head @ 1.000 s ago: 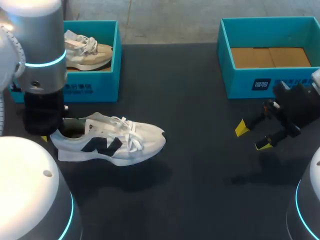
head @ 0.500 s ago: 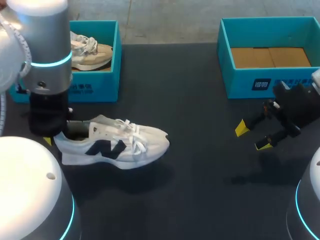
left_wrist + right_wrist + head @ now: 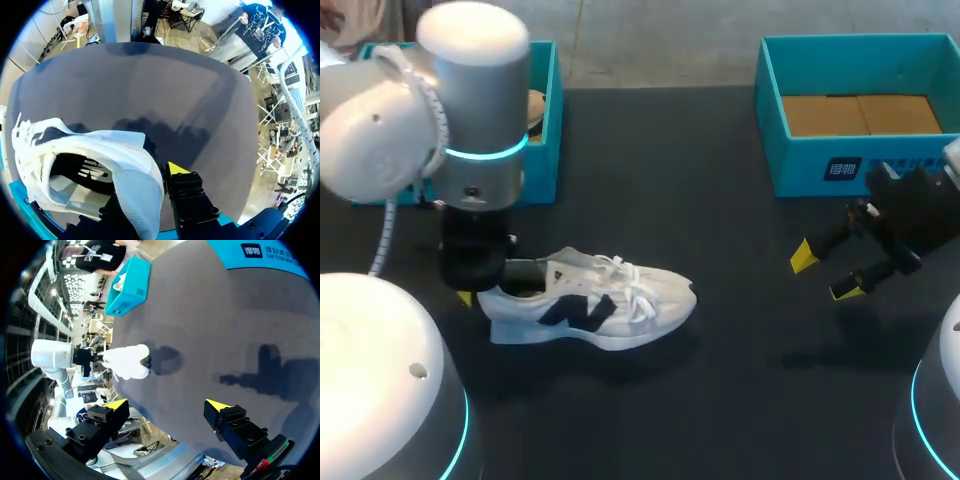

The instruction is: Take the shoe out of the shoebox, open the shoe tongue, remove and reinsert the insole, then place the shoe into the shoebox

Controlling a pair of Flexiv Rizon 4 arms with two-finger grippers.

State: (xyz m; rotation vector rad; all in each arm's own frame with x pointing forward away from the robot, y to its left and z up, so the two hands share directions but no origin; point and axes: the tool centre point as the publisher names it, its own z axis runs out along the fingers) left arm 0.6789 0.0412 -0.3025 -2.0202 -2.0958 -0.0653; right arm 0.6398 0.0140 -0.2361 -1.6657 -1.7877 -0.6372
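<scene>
Find the white shoe [image 3: 605, 305] out of its box, side-on at the left-middle of the counter [image 3: 720, 200], toe toward the right shoebox [image 3: 810, 165], heel pinched by the left jaws: clamped across the back of the collar, with one yellow fingertip [image 3: 175, 168] outside the heel and the other finger hidden down inside. Cannot tell whether resting on the counter or hanging just above it. Judge the step in hand as settling the shoe in the open, ready for opening the tongue. Lower gently onto a flat, full sole, apart from the left shoebox [image 3: 542, 160] with its tan shoe [image 3: 534, 108], and within reach of both arms. Hold the heel firmly rather than letting go, to guard against sliding or tipping under any pull at the laces [image 3: 625, 282]. Bring over the right jaws, spread wide and empty above the counter just in front of the right shoebox. Approach from above the throat of the shoe, not from the toe end, to avoid swinging the shoe round about the held heel. Take the top edge of the tongue, not a lace loop, then draw up and toward the toe in one slow pull. Watch for the soft collar folding under the left grip, and for laces snagging on a fingertip
</scene>
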